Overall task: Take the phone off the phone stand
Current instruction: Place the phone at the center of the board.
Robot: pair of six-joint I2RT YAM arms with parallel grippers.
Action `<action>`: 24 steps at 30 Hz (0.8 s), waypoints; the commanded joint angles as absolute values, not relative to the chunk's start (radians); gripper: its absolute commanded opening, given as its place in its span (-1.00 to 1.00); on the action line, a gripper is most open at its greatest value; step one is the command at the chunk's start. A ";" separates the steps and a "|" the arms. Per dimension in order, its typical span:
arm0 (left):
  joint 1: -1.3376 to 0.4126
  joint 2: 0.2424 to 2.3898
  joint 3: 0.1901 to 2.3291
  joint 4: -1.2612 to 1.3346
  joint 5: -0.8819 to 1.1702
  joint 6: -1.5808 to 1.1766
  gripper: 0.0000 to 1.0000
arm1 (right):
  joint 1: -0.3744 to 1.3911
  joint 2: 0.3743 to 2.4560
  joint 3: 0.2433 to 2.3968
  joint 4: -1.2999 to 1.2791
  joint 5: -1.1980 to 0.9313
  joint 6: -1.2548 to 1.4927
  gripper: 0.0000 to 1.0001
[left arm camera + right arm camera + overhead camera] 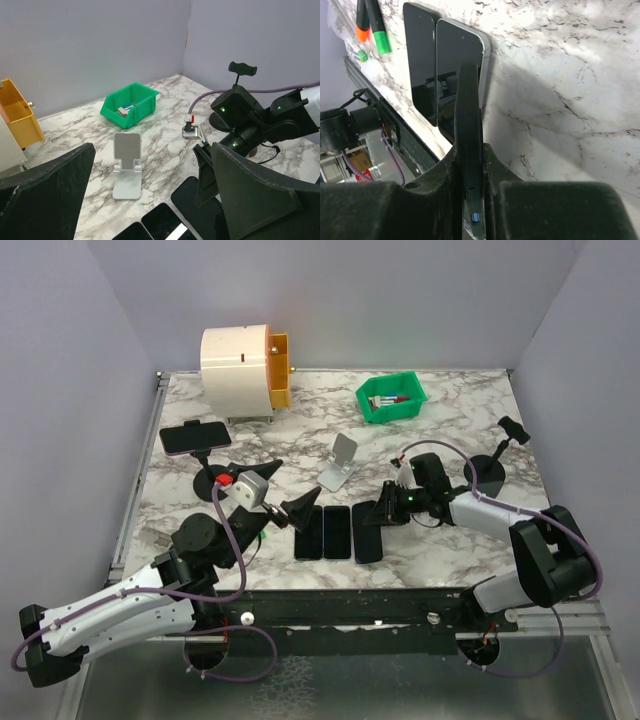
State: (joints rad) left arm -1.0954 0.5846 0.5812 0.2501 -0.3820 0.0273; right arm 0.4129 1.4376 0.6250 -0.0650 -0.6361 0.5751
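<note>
The white phone stand (342, 462) stands empty at mid-table; it also shows in the left wrist view (127, 164). My right gripper (384, 511) is shut on a dark phone (468, 125), seen edge-on between its fingers, low over the table in front of the stand. In the left wrist view that phone (202, 212) lies beside two other dark phones (322, 532) that rest flat on the marble. My left gripper (284, 492) is open and empty just left of these phones, its fingers (260, 195) spread wide.
A black tripod holder at the left carries a purple phone (192, 437). A second tripod holder (490, 468) stands at the right, its clamp empty. A green bin (391, 398) and a white and orange drawer unit (245, 372) sit at the back.
</note>
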 commanded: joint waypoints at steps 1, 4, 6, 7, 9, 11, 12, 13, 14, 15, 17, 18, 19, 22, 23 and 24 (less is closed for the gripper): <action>-1.100 0.591 0.594 0.241 -0.358 0.021 0.98 | 0.397 1.459 0.609 -0.012 -0.634 0.574 -0.99; -1.100 0.594 0.595 0.238 -0.357 0.023 0.98 | 0.391 1.473 0.602 -0.008 -0.638 0.574 -0.98; -1.100 0.595 0.596 0.236 -0.357 0.022 0.98 | 0.389 1.482 0.598 -0.009 -0.640 0.574 -0.94; -1.100 0.597 0.596 0.236 -0.357 0.023 0.98 | 0.388 1.485 0.598 -0.009 -0.639 0.575 -0.93; -1.100 0.595 0.596 0.236 -0.356 0.023 0.98 | 0.385 1.494 0.596 0.022 -0.640 0.574 -0.87; -1.100 0.596 0.595 0.236 -0.356 0.023 0.98 | 0.382 1.505 0.598 0.028 -0.643 0.575 -0.83; -1.100 0.596 0.595 0.235 -0.356 0.023 0.98 | 0.381 1.511 0.600 0.031 -0.644 0.574 -0.80; -1.100 0.597 0.595 0.235 -0.355 0.023 0.98 | 0.378 1.516 0.600 0.033 -0.643 0.575 -0.77; -1.100 0.597 0.596 0.235 -0.354 0.022 0.98 | 0.376 1.523 0.601 0.036 -0.644 0.575 -0.76; -1.100 0.598 0.595 0.235 -0.353 0.023 0.98 | 0.375 1.528 0.602 0.039 -0.644 0.574 -0.74; -1.100 0.599 0.596 0.235 -0.353 0.023 0.98 | 0.371 1.538 0.603 0.040 -0.641 0.571 -0.71; -1.100 0.600 0.595 0.235 -0.353 0.023 0.98 | 0.370 1.541 0.603 0.041 -0.639 0.571 -0.69; -1.100 0.601 0.595 0.235 -0.352 0.023 0.98 | 0.368 1.545 0.601 0.041 -0.638 0.571 -0.65; -1.100 0.604 0.596 0.234 -0.351 0.023 0.98 | 0.363 1.551 0.593 0.044 -0.637 0.568 -0.52; -1.100 0.605 0.596 0.235 -0.350 0.023 0.98 | 0.363 1.553 0.590 0.044 -0.635 0.568 -0.47; -1.100 0.607 0.597 0.233 -0.348 0.023 0.98 | 0.361 1.553 0.587 0.044 -0.634 0.568 -0.42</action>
State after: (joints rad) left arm -1.0954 0.6018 0.5812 0.2432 -0.3733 0.0265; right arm 0.3706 1.5349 0.6083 0.0071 -0.6613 0.5941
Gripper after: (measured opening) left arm 0.990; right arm 0.257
